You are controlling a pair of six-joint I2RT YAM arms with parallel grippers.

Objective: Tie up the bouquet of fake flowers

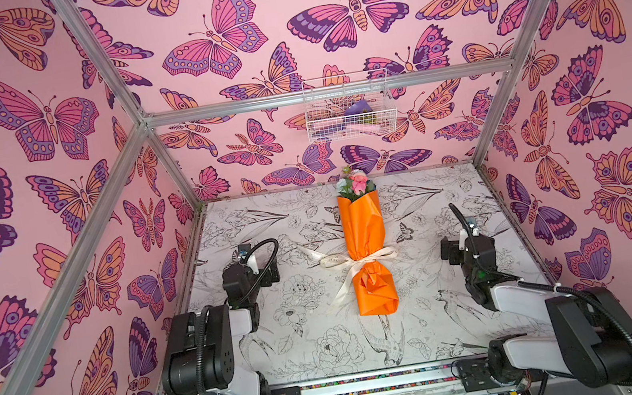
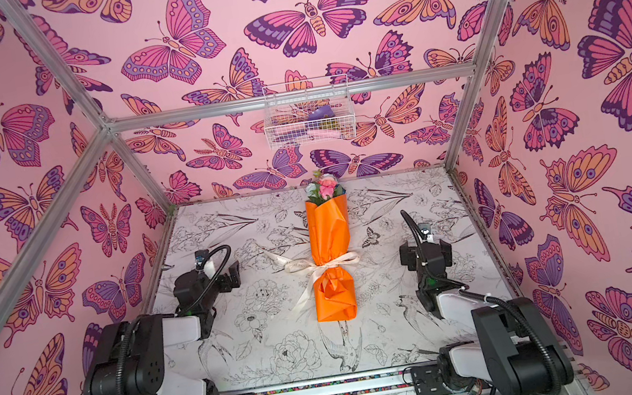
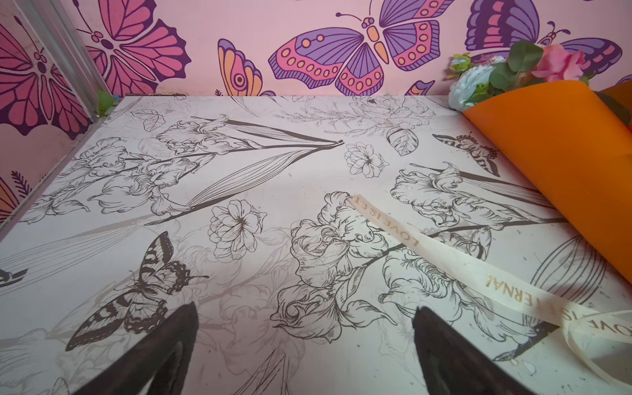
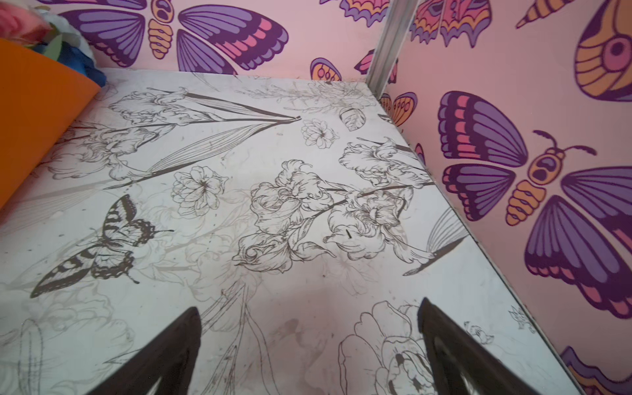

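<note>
The bouquet of fake flowers (image 1: 368, 250) lies flat on the surface (image 1: 325, 331) between the two hands, well apart from each. Its pink, white and bluish blooms point away from them toward the back wall, and the folded end of the orange wrap points back toward the arm bases. A cream ribbon (image 1: 357, 262) is knotted in a bow around the lower part of the wrap, level with both hands, and its loose tails trail out on the left hand's side. The left hand (image 1: 271, 273) hovers low over the surface with its fingers spread wide and nothing between them, and it touches neither wrap nor ribbon. The right hand (image 1: 448, 252), on the bouquet's other side, is just as wide open and equally empty. The left wrist view (image 3: 304, 318) shows what the top views cannot: gold lettering on the ribbon (image 3: 444, 260), reading "LOVE IS ETERNAL", with a tail and a loop lying near one finger. The right wrist view (image 4: 309, 314) shows only bare printed surface between that hand's fingers, with the wrap's edge (image 4: 37, 116) off to one side and no ribbon. Both top views alone show a wire basket (image 2: 275, 128) hung on the back wall beyond the blooms.
</note>
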